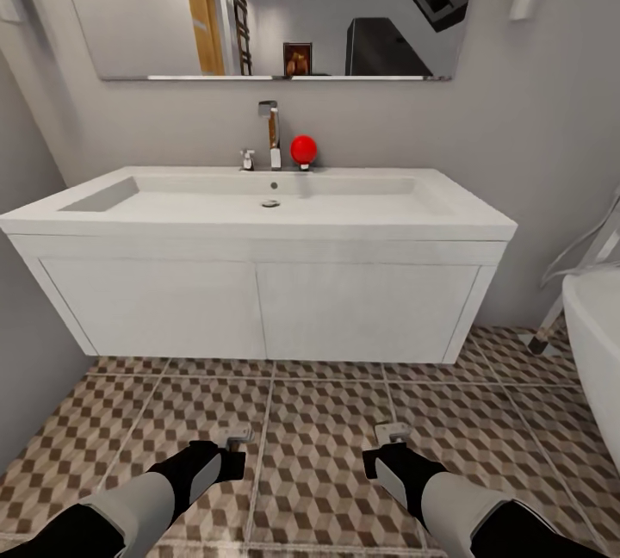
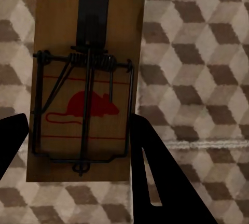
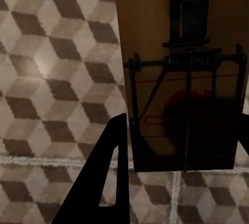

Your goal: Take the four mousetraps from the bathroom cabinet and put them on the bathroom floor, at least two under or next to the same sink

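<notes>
I face the white sink (image 1: 258, 201) with its chrome tap and red ball, on a two-door vanity. Below it lies the cube-patterned bathroom floor (image 1: 319, 420). My left gripper (image 1: 226, 457) is shut on a mousetrap (image 1: 238, 435), held well above the tiles. In the left wrist view the tan board with its red mouse print (image 2: 85, 79) sits between the dark fingers (image 2: 155, 177). My right gripper (image 1: 384, 453) is shut on a second mousetrap (image 1: 393, 431), which the right wrist view shows in shadow (image 3: 181, 79) beside one finger (image 3: 106, 187). The cabinet is out of view.
A white bathtub (image 1: 598, 343) stands at the right, with a chrome pipe (image 1: 551, 325) between it and the vanity. A grey wall (image 1: 26, 343) closes the left side. A wide mirror (image 1: 275, 7) hangs above the basin.
</notes>
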`<state>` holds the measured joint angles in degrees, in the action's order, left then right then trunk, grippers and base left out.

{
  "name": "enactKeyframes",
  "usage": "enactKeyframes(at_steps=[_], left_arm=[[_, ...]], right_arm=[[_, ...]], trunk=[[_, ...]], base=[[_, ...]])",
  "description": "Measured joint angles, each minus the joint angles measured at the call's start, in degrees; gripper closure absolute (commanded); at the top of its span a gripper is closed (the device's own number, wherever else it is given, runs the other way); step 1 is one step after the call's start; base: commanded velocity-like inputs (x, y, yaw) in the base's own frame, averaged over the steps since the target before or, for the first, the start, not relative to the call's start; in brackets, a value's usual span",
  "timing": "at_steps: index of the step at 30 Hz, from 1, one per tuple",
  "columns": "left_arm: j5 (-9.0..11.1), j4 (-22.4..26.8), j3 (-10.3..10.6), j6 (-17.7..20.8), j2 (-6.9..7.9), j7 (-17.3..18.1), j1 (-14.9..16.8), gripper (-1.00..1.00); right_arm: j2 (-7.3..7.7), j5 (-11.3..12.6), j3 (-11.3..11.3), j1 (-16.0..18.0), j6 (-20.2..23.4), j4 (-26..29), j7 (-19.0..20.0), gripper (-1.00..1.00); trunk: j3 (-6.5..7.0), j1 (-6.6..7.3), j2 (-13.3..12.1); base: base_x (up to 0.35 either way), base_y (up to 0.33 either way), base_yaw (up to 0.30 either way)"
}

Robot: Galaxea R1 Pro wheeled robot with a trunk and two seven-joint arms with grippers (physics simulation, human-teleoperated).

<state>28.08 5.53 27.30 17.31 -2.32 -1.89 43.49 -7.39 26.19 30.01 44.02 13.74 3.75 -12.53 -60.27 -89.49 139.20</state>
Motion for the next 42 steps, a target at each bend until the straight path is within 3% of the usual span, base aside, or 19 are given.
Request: enactKeyframes(at_steps=[10,33,37,42], left_arm=[[0.0,0.0,0.0,0.0,0.01,0.0,0.0,1.0],[0.0,0.0,0.0,0.0,0.01,0.1,0.0,1.0],[0.0,0.0,0.0,-0.1,0.04,0.1,0.0,1.0],[0.0,0.2,0.0,-0.1,0.16,0.1,0.0,1.0]], right_arm=[[0.0,0.0,0.0,0.0,0.0,0.0,0.0,1.0],[-0.17,0.0,0.0,0.0,-0.1,-0.1,0.0,1.0],[-0.24,0.0,0.0,-0.7,-1.7,-0.1,0.0,1.0],[-0.22,0.0,0.0,-1.1,-2.9,-0.1,0.0,1.0]], trunk=[[-1.8,-2.2,4.0],[-6.89,-2.8,4.3],[-7.78,-2.9,4.4],[-7.79,-2.9,4.4]], base=[[0.0,0.0,0.0],[0.0,0.0,0.0],[0.0,0.0,0.0],[0.0,0.0,0.0]])
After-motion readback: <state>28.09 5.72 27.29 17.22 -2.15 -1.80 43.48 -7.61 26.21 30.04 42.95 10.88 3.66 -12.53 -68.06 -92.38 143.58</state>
